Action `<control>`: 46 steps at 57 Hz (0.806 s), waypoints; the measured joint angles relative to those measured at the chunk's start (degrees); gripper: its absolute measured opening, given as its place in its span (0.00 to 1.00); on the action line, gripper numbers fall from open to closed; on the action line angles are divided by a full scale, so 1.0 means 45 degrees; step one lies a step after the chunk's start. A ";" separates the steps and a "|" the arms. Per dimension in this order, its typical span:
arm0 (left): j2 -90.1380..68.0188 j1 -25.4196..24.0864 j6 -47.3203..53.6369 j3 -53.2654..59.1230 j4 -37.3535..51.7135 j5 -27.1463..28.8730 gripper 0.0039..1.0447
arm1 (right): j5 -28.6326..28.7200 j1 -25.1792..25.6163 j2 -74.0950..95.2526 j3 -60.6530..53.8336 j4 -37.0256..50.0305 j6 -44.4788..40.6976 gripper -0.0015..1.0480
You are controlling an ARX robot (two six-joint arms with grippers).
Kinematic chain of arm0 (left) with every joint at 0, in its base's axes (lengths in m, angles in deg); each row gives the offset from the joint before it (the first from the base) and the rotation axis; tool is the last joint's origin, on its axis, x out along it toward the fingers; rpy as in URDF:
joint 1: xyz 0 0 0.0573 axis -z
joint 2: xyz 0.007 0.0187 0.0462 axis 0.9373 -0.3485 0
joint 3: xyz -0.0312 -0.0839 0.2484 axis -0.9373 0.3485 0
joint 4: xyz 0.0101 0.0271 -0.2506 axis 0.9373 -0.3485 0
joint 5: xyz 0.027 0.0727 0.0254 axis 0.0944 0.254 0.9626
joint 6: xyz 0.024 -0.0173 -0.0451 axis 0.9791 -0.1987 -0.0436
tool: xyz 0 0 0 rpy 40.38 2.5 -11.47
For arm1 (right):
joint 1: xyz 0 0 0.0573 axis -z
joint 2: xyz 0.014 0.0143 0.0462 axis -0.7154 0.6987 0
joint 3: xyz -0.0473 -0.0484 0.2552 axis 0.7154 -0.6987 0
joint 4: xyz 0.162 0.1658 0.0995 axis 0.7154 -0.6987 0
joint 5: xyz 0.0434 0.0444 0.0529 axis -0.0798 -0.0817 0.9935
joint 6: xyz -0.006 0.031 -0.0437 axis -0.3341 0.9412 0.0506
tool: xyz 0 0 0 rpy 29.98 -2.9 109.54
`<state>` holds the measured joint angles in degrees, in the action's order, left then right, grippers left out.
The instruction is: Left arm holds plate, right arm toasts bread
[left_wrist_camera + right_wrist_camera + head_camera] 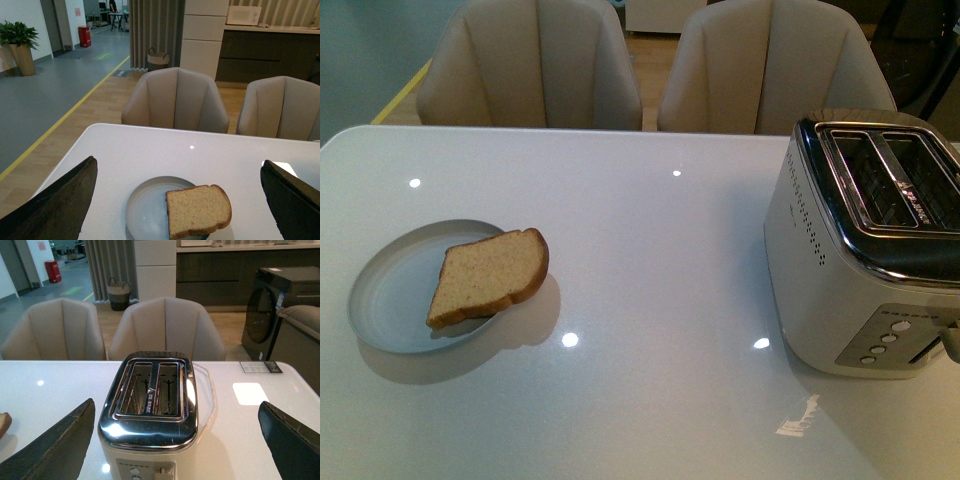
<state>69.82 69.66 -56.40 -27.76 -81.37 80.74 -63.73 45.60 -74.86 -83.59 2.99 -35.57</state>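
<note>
Black fingers point(60, 200) of the left gripper point(178, 165) stand spread wide and empty, aimed at the plate point(390, 300) at the left of the table point(650, 250); the right gripper point(176, 407), likewise spread and empty, faces the toaster point(820, 290). The bread point(490, 275) lies on the plate, overhanging its toaster-side rim, so the left should pinch bare rim clear of the slice. Only bare table separates bread from the empty toaster slots point(139, 387).

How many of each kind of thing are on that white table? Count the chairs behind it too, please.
plate: 1
bread slice: 1
toaster: 1
small printed card: 1
chairs: 2
Total: 6
</note>
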 joint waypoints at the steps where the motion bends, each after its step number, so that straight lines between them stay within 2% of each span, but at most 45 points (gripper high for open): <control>1: 0.0000 0.0000 0.0000 0.0000 0.0000 0.0000 0.93 | 0.0005 0.0000 0.0000 0.0000 0.0000 0.0000 0.91; 32: -0.0005 -0.0005 0.0000 0.0000 -0.0005 -0.0015 0.93 | 0.0000 0.0000 0.0000 0.0000 0.0000 0.0000 0.91; 34: -0.0379 -0.0374 0.0189 -0.0311 -0.0923 -0.1341 0.93 | -0.0005 0.0000 0.0000 0.0000 0.0000 0.0000 0.91; 35: -0.0554 -0.0529 0.0233 -0.0461 -0.1345 -0.1569 0.93 | -0.0015 0.0000 0.0000 0.0000 0.0000 0.0000 0.91; 38: -0.1962 -0.1331 0.0491 -0.1243 -0.3133 -0.4172 0.93 | 0.0029 0.0000 0.0000 0.0000 0.0000 0.0000 0.91; 43: -0.3439 -0.1797 0.0500 -0.1491 -0.3104 -0.5853 0.93 | 0.0000 0.0000 0.0000 0.0000 0.0000 0.0000 0.91; 46: -0.4337 -0.1875 0.0544 -0.1608 -0.2288 -0.6222 0.93 | -0.0005 0.0000 0.0000 0.0000 0.0000 0.0000 0.91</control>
<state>50.31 61.22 -53.95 -35.00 -91.67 52.75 -63.75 45.60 -74.86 -83.59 2.99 -35.57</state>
